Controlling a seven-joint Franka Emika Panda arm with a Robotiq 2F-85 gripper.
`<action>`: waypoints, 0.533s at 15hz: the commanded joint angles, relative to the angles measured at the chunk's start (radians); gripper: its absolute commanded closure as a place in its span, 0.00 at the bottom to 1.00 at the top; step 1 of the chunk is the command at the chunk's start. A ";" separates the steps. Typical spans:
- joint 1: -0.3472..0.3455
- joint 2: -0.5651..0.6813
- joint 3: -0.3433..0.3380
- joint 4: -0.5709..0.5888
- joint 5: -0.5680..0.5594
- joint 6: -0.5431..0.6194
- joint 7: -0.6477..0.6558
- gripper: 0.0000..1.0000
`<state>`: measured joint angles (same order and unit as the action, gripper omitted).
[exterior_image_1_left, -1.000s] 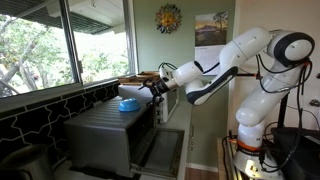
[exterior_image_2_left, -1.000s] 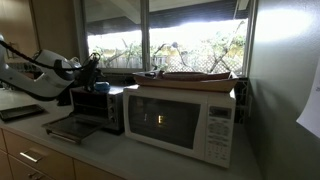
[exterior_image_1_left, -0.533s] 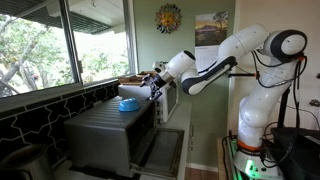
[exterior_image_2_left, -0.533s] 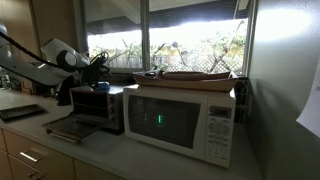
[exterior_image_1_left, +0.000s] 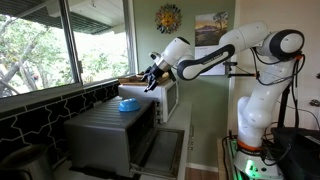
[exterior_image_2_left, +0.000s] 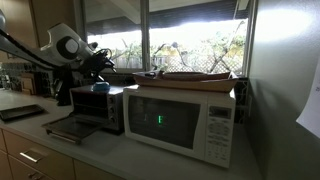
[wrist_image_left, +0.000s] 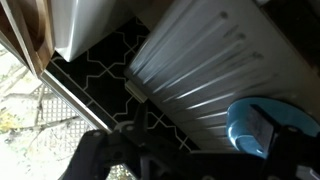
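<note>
Starting at the gripper (exterior_image_1_left: 150, 79): jaws spread to the full, nothing between them and nothing touched, hanging in the air at the end of the white arm (exterior_image_1_left: 215, 58). Just below and a little to one side, clear of both fingers, the blue bowl (exterior_image_1_left: 128, 103), sitting upside down on the flat top of the toaster oven (exterior_image_1_left: 108, 135), toward the end nearest the microwave (exterior_image_2_left: 183, 120). In the wrist view, low at the right edge and partly cut off by the frame, that same blue bowl (wrist_image_left: 268, 125). So off-centre from the jaws rather than straight under them, with the dark fingers only blurred shapes along the bottom of that view. Round as far as can be told, so no long axis to line up with; only one arm here, so no question of which is nearer. Under the bowl, the oven's ribbed metal top, slanting across the wrist view; at the front, the oven door dropped open in both exterior views. Past the oven's back edge, black patterned tile (wrist_image_left: 95, 80), then the window (exterior_image_1_left: 50, 45) with trees beyond.
</note>
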<state>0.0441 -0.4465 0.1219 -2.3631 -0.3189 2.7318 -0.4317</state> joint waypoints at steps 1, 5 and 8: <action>0.027 0.007 0.009 0.075 0.058 -0.148 0.150 0.00; 0.031 0.001 0.016 0.101 0.040 -0.185 0.235 0.00; 0.032 0.001 0.032 0.122 0.053 -0.195 0.299 0.00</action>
<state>0.0666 -0.4471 0.1616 -2.2445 -0.2604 2.5409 -0.1362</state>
